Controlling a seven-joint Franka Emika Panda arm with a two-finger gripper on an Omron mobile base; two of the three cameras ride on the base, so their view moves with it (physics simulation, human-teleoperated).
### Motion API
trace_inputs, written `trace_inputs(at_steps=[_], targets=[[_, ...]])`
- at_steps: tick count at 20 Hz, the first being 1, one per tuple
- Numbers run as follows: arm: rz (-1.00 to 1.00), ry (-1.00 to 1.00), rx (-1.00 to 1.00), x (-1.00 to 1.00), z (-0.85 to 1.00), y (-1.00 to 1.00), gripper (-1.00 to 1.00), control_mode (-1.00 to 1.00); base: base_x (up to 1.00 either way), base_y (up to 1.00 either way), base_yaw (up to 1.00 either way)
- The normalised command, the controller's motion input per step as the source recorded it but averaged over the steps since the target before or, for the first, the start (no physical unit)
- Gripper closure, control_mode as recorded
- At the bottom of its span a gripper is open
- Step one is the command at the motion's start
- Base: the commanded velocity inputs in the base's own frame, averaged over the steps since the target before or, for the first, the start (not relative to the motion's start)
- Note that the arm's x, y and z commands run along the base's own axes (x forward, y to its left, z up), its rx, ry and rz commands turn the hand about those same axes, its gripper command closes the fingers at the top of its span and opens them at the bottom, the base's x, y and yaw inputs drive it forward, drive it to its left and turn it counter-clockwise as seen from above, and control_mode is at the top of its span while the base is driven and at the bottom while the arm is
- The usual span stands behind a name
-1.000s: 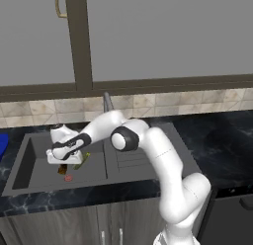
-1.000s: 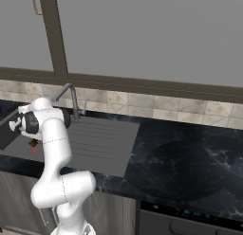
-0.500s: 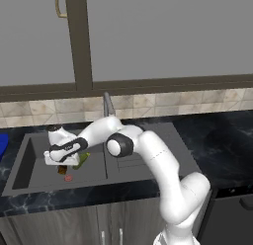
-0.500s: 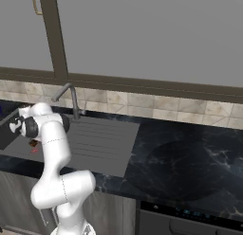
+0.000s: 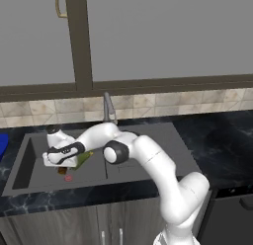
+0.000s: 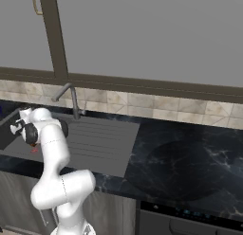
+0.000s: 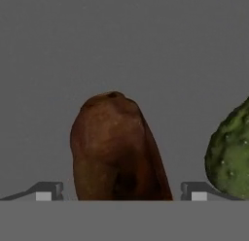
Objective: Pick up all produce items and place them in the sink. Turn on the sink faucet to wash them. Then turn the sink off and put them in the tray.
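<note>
Gripper [image 7: 121,194] low inside the sink [image 5: 29,157], lower than a second ago; hand has pushed further toward the basin's left end. Jaws spread wide, one fingertip [image 7: 48,191] on either side of the brown oblong [image 7: 116,147], not closed on it. Green vegetable [image 7: 229,155] just beside it to the right in the hand view, lying on the basin floor. Faucet [image 5: 107,106] stands behind the basin, unchanged.

Arm links: you see smooth, rounded, glossy white shells, thick and tubular.
Joints: you see dark grey round caps at the elbow and wrist.
Hand: you see a white block with a black band along its side.
Base: you see a white rounded column.
</note>
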Motion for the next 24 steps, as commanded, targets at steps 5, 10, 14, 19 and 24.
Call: trace_inputs(at_steps=[5, 10, 14, 19, 24], targets=[[0.00, 0.00, 0.00, 0.03, -0.23, 0.01, 1.00, -1.00, 0.00, 0.00, 0.00], [0.00, 0.01, 0.00, 0.00, -0.09, -0.04, 1.00, -1.00, 0.00, 0.00, 0.00], [-0.03, 0.00, 0.00, -0.09, 0.06, -0.38, 1.00, -1.00, 0.00, 0.00, 0.00], [-0.04, 0.00, 0.00, -0.16, 0.50, -0.58, 1.00, -1.00, 0.00, 0.00, 0.00], [0.00, -0.02, 0.01, -0.55, 0.97, -0.54, 1.00, -1.00, 0.00, 0.00, 0.00]])
